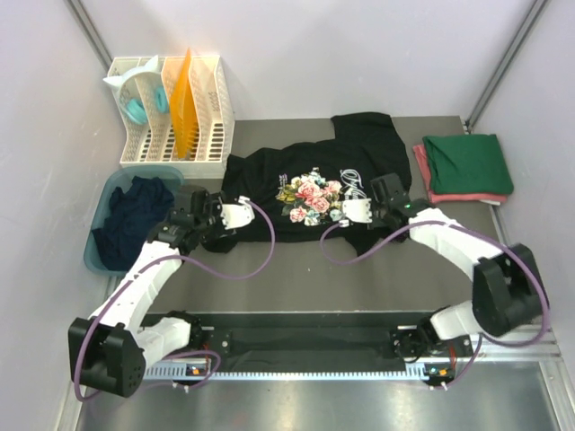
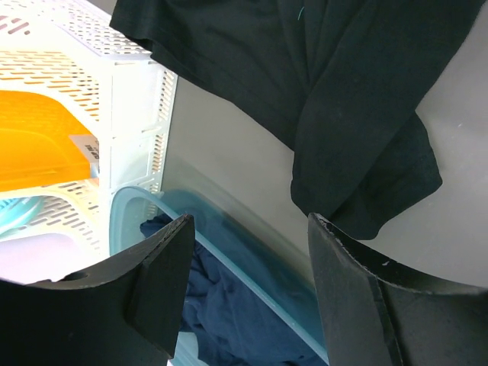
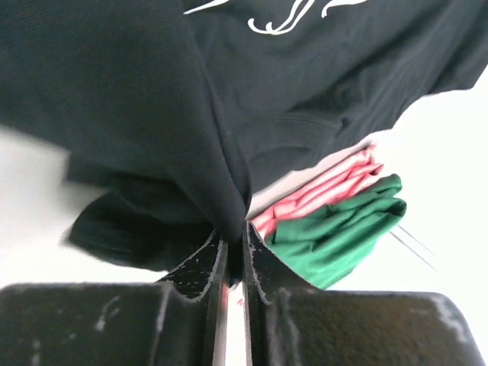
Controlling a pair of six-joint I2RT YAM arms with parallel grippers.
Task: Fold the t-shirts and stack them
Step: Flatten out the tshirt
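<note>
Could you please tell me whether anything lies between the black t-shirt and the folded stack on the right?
Nothing visible does. The black t-shirt nearly reaches that stack, a green t-shirt folded on a pink t-shirt, with only a narrow gap between. The right gripper is shut on the black t-shirt's edge.

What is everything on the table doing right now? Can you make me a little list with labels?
Shirt being folded: black soft t-shirt with a flower print, spread out mid-table
Right gripper: shut, pinching the black shirt's cloth
Left gripper: open, holding nothing, by the shirt's left side
Finished pile: folded dark green t-shirt on a folded pinkish-red t-shirt, far right
Waiting: dark navy cloth inside the teal-blue plastic tub, on the left
Behind tub: white slotted plastic rack
</note>
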